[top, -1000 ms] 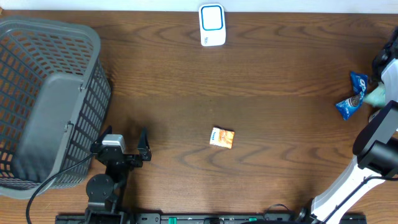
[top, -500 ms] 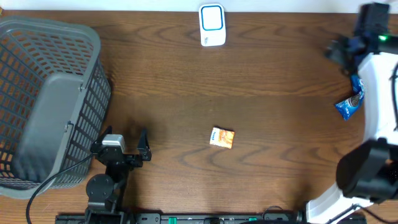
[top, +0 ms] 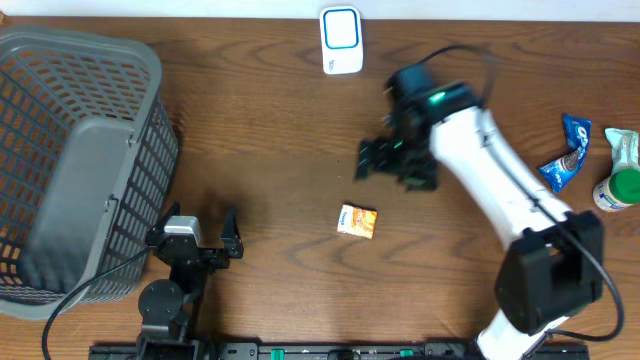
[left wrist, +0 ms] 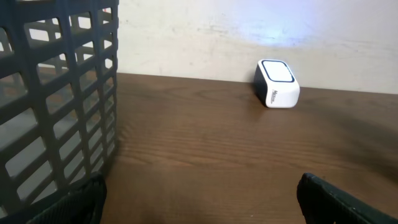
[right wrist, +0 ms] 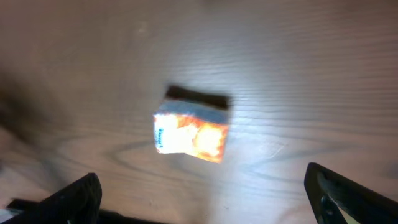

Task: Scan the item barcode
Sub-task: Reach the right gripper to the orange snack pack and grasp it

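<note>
The item, a small orange and white packet point(top: 357, 221), lies flat near the table's middle. In the right wrist view the packet point(right wrist: 189, 130) is blurred and bright, just ahead of the fingers. My right gripper point(top: 395, 170) hovers open a little behind it, and in its own view the right gripper point(right wrist: 208, 205) holds nothing. The white scanner with a blue window point(top: 341, 40) stands at the far edge; this scanner point(left wrist: 277, 83) also faces the left wrist camera. My left gripper point(top: 192, 224) rests open at the front left, and the left gripper point(left wrist: 199, 208) is empty.
A grey mesh basket point(top: 70, 160) fills the left side, close to my left arm; its wall point(left wrist: 56, 106) shows in the left wrist view. A blue snack packet point(top: 565, 155) and a green-capped bottle point(top: 620, 188) lie at the right edge.
My right arm has swung from the far right edge to the middle of the table, over the packet, and its jaws have spread wider. The left arm has not moved.
</note>
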### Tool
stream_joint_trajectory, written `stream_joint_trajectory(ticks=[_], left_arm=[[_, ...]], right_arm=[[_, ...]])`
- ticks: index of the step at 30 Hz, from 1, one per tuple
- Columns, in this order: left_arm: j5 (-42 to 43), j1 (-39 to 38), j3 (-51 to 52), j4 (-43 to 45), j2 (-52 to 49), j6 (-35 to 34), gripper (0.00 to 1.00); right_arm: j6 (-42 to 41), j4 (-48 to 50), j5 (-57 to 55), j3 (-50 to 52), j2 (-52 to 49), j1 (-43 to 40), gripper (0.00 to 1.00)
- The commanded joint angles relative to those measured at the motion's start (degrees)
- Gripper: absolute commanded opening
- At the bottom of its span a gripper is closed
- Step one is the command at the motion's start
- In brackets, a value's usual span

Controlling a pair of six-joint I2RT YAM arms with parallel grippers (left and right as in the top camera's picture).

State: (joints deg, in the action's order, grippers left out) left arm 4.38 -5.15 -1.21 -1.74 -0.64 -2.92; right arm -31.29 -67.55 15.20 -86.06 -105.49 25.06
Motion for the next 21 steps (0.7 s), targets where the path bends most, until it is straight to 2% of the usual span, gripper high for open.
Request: stream_joint_trajectory(ticks=[1, 5, 7, 17, 21], left_arm=[[1.18, -0.02, 0.98, -1.77, 0.26, 0.50, 0.98], [1.18, -0.02, 0.98, -1.77, 0.26, 0.52, 0.98], [1.18, -0.02, 0.98, -1.77, 0.26, 0.52, 0.98], [1.18, -0.02, 0.98, -1.77, 0.26, 0.52, 0.98], [1.18, -0.02, 0.98, -1.77, 0.26, 0.50, 0.98]], right_arm=[[-9.03, 4.79, -1.57, 5.16, -0.33, 5.44, 0.99], [-17.73, 8.46, -10.60, 10.34, -0.33, 9.44, 0.99], [-18.93, 9.22, -12.94, 11.82, -0.35, 10.45, 0.99], [-18.56, 19.56, -14.10, 19.37, -0.39, 11.04, 0.99], [-15.89, 22.21, -12.09, 19.98, -0.39, 11.04, 0.99]])
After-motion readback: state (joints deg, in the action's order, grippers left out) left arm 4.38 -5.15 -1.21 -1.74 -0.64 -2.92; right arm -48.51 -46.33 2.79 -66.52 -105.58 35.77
